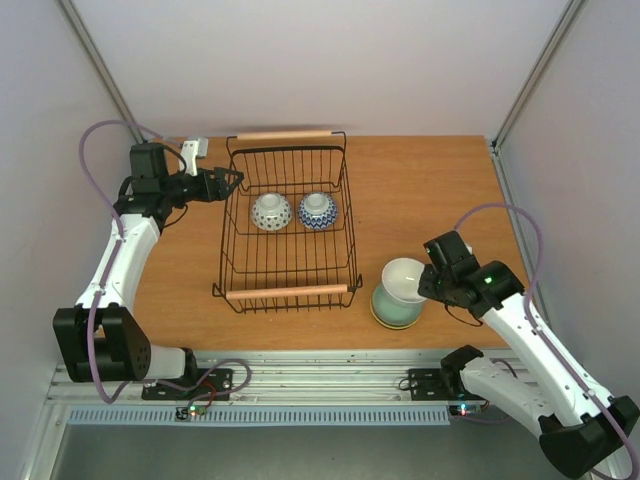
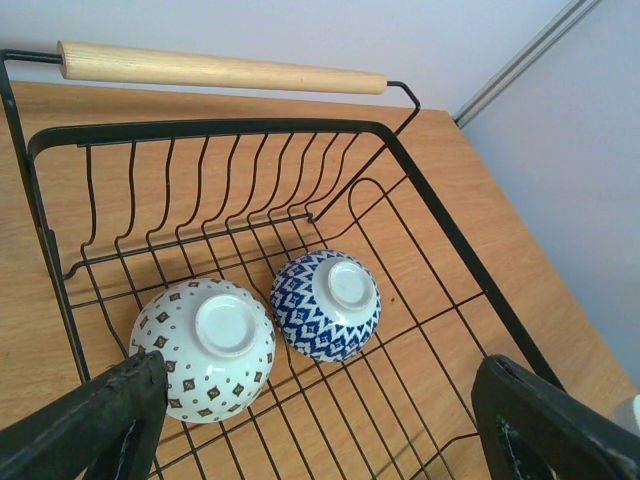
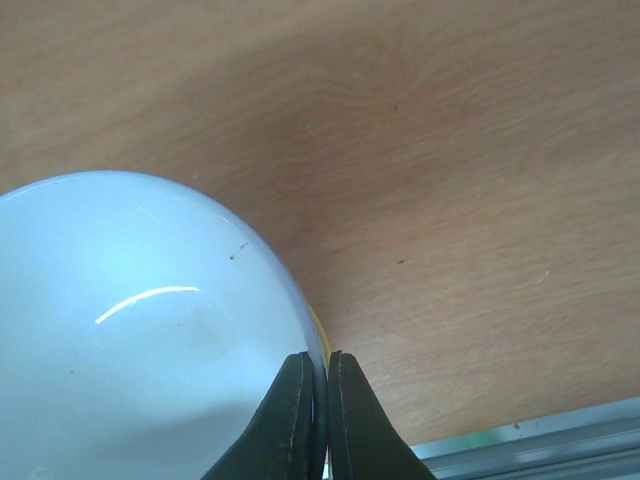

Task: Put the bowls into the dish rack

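Currently in rack: two bowls, both upside down with foot rings up, side by side on the wire floor toward the far end.
Rack (image 1: 290,262): black wire basket, left of table centre, long axis running near edge to far edge. Far handle (image 1: 285,135) and near handle (image 1: 290,292) are wooden bars.
Dotted bowl (image 2: 205,345): white with small dark marks, the left one of the pair. It sits just beside the blue bowl; can't confirm contact.
Blue bowl (image 2: 327,303): blue-and-white diamond pattern, the right one of the pair.
Left gripper (image 1: 232,182): at the rack's far-left corner, over the left rim, pointing right into the basket. Fingers (image 2: 100,425) are spread wide with nothing held. In the wrist view both racked bowls sit between the fingers, lower down.
Right gripper (image 3: 318,395): over the right side of the table, close to the near edge. Fingers are narrow, pinched on the white bowl's rim, one inside and one outside.
White bowl (image 1: 404,277): opening up, tilted, sitting in or just over the green bowl; can't tell whether it is lifted or resting.
Green bowl (image 1: 395,312): pale green, upright on the table, just right of the rack's near-right corner, by the near edge. A yellowish sliver shows under the white rim in the right wrist view.
Table (image 1: 430,190): wood top.
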